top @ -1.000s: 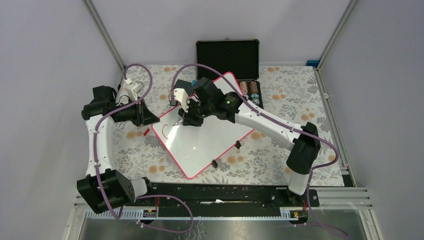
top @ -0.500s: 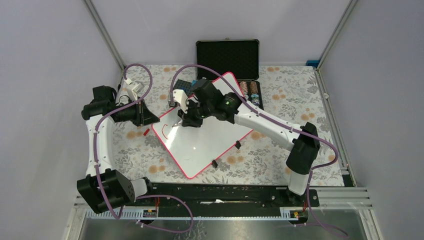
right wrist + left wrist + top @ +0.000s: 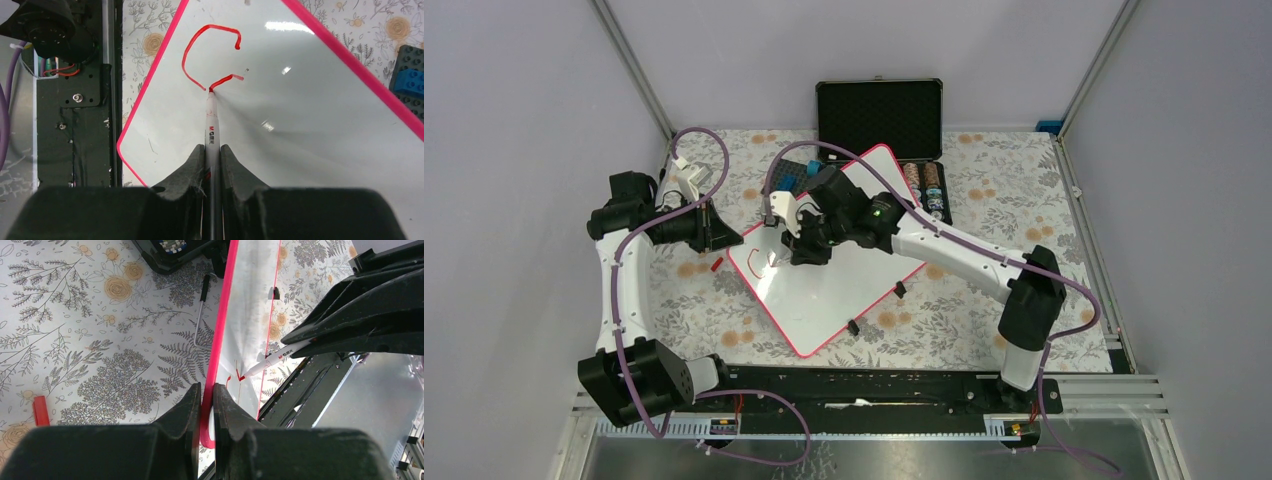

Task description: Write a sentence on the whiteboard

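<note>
The whiteboard [image 3: 844, 285], glossy white in a pink-red frame, lies turned like a diamond on the flowered table. My left gripper [image 3: 729, 243] is shut on its left frame edge [image 3: 220, 335], one finger on each side. My right gripper [image 3: 212, 147] is shut on a white marker [image 3: 212, 131], whose red tip touches the board. Of the sentence, only a red "C" [image 3: 192, 52] and a short stroke [image 3: 227, 78] at the tip show, near the board's left corner [image 3: 759, 258].
An open black case [image 3: 879, 115] stands behind the board, with poker chips [image 3: 924, 180] in its near half. Blue and black blocks [image 3: 796, 175] lie by the board's far left edge. A red cap [image 3: 716, 264] rests left of the board. Two black clips [image 3: 900, 290] sit on its near right edge.
My right gripper has shifted slightly toward the near edge with the marker, adding a short red stroke beside the "C". The left gripper and the board have not moved.
</note>
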You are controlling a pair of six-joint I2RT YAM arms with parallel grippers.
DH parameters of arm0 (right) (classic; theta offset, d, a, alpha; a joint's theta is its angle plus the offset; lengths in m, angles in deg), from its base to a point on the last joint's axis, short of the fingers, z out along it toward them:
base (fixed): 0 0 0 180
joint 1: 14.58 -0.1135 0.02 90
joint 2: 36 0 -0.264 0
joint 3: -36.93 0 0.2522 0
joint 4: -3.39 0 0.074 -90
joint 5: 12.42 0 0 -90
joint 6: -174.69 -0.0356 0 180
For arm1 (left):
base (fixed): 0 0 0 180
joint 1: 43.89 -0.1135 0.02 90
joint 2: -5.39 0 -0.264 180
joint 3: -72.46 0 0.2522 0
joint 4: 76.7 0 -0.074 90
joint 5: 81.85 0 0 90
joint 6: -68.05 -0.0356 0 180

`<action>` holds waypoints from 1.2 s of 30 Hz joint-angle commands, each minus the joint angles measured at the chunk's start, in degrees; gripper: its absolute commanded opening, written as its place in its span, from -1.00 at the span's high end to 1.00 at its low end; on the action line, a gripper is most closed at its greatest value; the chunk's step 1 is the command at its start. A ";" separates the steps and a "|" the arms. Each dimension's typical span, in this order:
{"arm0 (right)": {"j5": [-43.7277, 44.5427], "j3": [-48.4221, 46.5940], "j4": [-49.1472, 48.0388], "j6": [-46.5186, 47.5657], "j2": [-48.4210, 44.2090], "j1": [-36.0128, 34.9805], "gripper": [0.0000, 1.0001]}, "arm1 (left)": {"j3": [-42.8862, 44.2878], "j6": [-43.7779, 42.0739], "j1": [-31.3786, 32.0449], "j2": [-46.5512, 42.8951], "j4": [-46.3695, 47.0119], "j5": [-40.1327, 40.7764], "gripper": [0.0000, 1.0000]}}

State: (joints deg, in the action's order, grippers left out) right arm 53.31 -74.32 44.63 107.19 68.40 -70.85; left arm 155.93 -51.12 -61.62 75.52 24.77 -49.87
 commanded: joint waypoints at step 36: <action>3.54 -4.60 0.77 0.80 1.05 1.49 1.00 | -1.05 -1.34 0.11 -0.96 -0.22 -0.80 1.00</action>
State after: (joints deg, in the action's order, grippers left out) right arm 56.41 -76.81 45.49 108.22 68.03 -69.06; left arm 155.82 -51.47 -61.62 75.52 24.98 -49.90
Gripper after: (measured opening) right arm 0.182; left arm 0.112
